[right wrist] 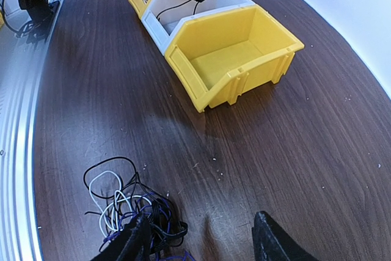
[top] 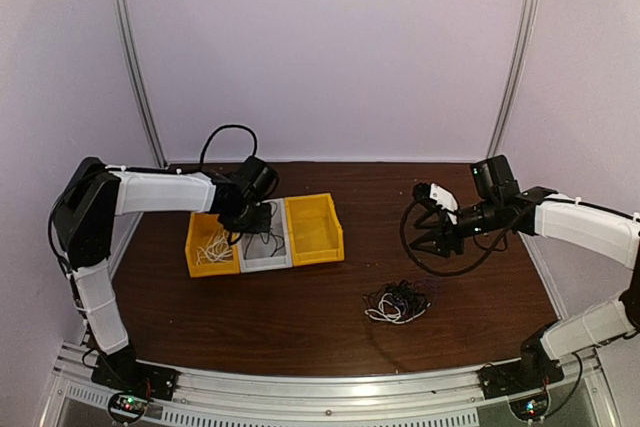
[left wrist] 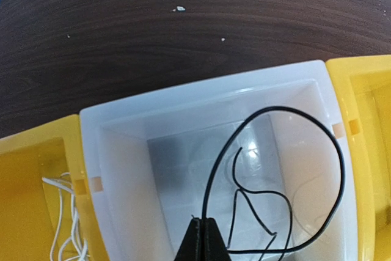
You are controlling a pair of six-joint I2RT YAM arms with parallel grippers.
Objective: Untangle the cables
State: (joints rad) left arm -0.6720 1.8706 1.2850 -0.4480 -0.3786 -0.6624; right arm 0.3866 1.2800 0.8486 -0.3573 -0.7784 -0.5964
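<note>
A tangle of black, white and dark blue cables [top: 398, 302] lies on the table, front right of the bins. In the right wrist view the tangle [right wrist: 119, 203] sits by my left finger, and my right gripper [right wrist: 201, 239] hovers open above the table beside it. My left gripper [left wrist: 203, 223] is shut on a thin black cable [left wrist: 278, 111], which loops from the fingertips down into the white bin [left wrist: 116, 151]. From above, the left gripper [top: 252, 219] hangs over that middle bin. A white cable [left wrist: 61, 212] lies in the left yellow bin [top: 210, 247].
Three bins stand in a row left of centre: yellow, white [top: 266, 250], yellow [top: 314, 229]. The right yellow bin [right wrist: 229, 53] holds nothing. Metal rails [top: 330, 392] run along the near edge, and purple walls close in the back and sides.
</note>
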